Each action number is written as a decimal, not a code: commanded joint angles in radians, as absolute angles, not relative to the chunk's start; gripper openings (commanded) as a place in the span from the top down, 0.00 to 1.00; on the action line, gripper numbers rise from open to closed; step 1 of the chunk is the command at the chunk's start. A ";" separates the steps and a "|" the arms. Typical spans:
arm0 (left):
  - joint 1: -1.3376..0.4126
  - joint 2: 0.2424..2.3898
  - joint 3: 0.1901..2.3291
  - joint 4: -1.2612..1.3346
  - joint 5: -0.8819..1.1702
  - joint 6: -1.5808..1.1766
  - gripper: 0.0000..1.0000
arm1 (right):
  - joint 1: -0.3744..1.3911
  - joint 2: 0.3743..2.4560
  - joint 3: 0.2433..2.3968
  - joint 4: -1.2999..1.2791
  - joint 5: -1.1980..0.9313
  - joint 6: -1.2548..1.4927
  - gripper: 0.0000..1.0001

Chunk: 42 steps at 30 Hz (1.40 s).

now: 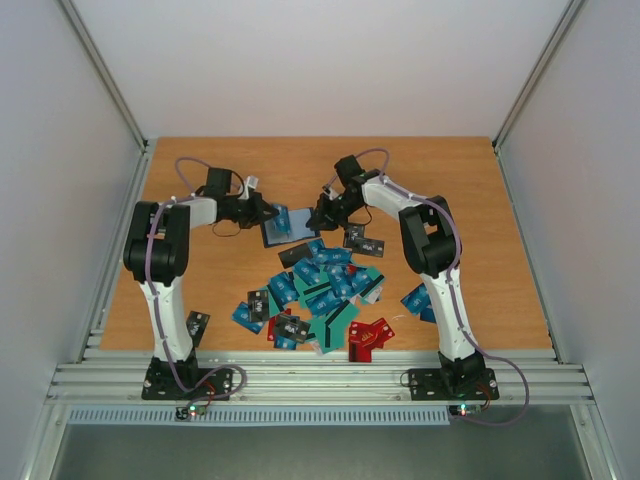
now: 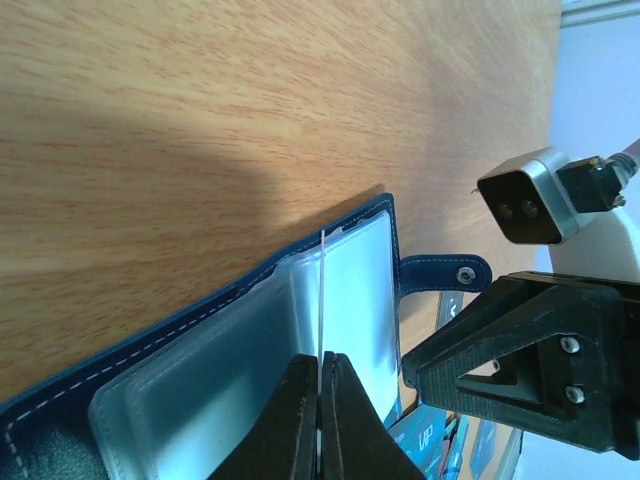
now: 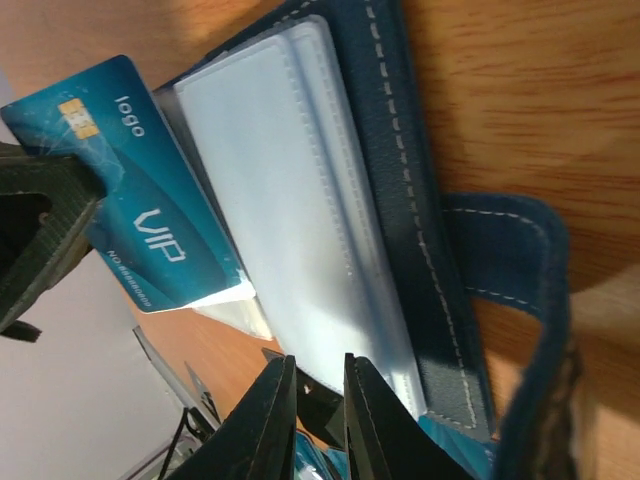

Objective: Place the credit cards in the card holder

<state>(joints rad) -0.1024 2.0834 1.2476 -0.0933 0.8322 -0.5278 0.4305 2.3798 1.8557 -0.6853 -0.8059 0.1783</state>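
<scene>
Overhead, the holder [image 1: 272,237] is lying open on the far middle of the table [image 1: 200,170]; the left gripper [image 1: 266,213] is reaching it from the left, the right gripper [image 1: 321,218] from the right. Loose cards [image 1: 322,285] are lying heaped nearer. From the left wrist, the left fingers [image 2: 295,420] are pressing together on a card, seen edge-on above the clear sleeves; the strap [image 2: 440,272] is pointing toward the right gripper. From the right wrist, a blue VIP card [image 3: 140,210] is hanging over the holder, its chip end held in the left gripper. The right fingers [image 3: 270,420] are standing a narrow slit apart at the sleeves' edge; whether they are pinching anything cannot be told.
</scene>
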 commanded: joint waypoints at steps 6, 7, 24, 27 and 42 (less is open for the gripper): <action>-0.107 2.061 1.227 0.015 0.850 -0.605 1.00 | 0.407 2.415 1.848 -0.718 -0.768 0.144 0.85; -0.108 2.065 1.224 0.029 0.850 -0.611 1.00 | 0.408 2.417 1.849 -0.718 -0.770 0.143 0.85; -0.118 2.035 1.159 0.088 0.750 -0.661 1.00 | 0.408 2.420 1.818 -0.730 -0.775 0.155 0.87; -0.120 2.029 1.136 0.131 0.742 -0.690 1.00 | 0.408 2.419 1.799 -0.722 -0.782 0.161 0.87; -0.123 2.015 1.121 0.137 0.697 -0.680 1.00 | 0.408 2.425 1.798 -0.725 -0.796 0.155 0.88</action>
